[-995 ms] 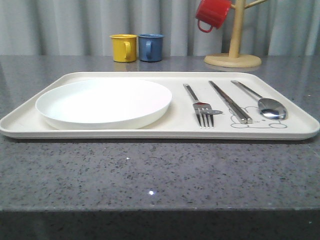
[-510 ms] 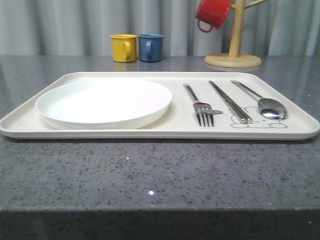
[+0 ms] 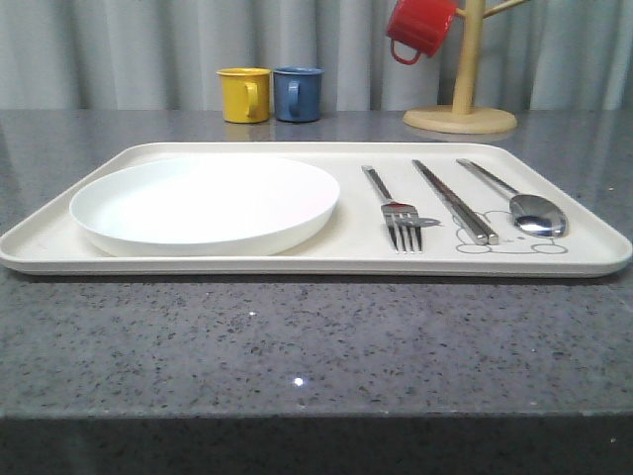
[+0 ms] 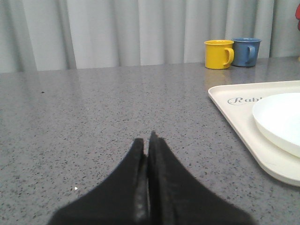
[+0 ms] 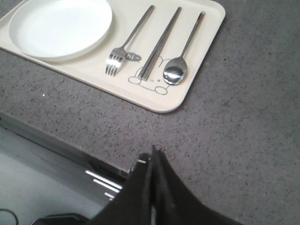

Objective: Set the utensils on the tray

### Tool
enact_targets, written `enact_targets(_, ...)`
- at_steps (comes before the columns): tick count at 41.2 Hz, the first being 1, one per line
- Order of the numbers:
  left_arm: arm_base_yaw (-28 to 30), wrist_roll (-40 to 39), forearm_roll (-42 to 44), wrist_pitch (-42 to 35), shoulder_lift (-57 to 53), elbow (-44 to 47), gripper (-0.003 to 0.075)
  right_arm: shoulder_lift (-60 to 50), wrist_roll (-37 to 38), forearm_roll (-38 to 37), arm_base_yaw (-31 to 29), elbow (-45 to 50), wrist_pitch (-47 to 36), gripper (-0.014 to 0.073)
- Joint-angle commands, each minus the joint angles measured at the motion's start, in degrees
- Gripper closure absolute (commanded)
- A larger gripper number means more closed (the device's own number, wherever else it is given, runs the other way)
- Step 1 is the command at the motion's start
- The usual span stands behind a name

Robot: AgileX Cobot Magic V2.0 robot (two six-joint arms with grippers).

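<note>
The cream tray [image 3: 326, 259] [image 5: 164, 101] [image 4: 234, 115] lies across the grey counter. On its right half rest three utensils side by side: a fork [image 3: 394, 210] [image 5: 126, 42], a pair of chopsticks [image 3: 455, 202] [image 5: 163, 40] and a spoon [image 3: 524, 205] [image 5: 180, 58]. The chopsticks and spoon lie over the rabbit drawing [image 5: 150, 79]. My left gripper [image 4: 146, 143] is shut and empty, low over bare counter to the left of the tray. My right gripper [image 5: 151, 157] is shut and empty, above the counter's front edge, nearer than the tray's right corner.
A round white plate [image 3: 206, 203] takes up the tray's left half. Behind the tray stand a yellow mug [image 3: 244, 94] and a blue mug [image 3: 298, 93]. A wooden mug tree [image 3: 463, 89] at the back right carries a red mug [image 3: 419, 27].
</note>
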Motion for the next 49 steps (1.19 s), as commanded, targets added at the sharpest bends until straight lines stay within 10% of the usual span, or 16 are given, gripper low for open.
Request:
enact_targets(1, -0.4, -0.6, -0.1, -4.7, -1.4, -0.2, 0.0738, -2.3, -0.2, -1.3, -4.0, 3.9, -12.7, 0.0662)
enact_targets(19, -0.4, -0.6, -0.1, -4.7, -1.4, -0.2, 0.0738, -19.8, -0.2, -1.2, -13.4, 42.8, -59.9, 0.0662)
enact_targets(49, -0.4, -0.6, -0.1, -4.7, -1.3, -0.2, 0.0738, -22.6, 6.0, -6.6, -13.7, 47.1, -66.8, 0.0662)
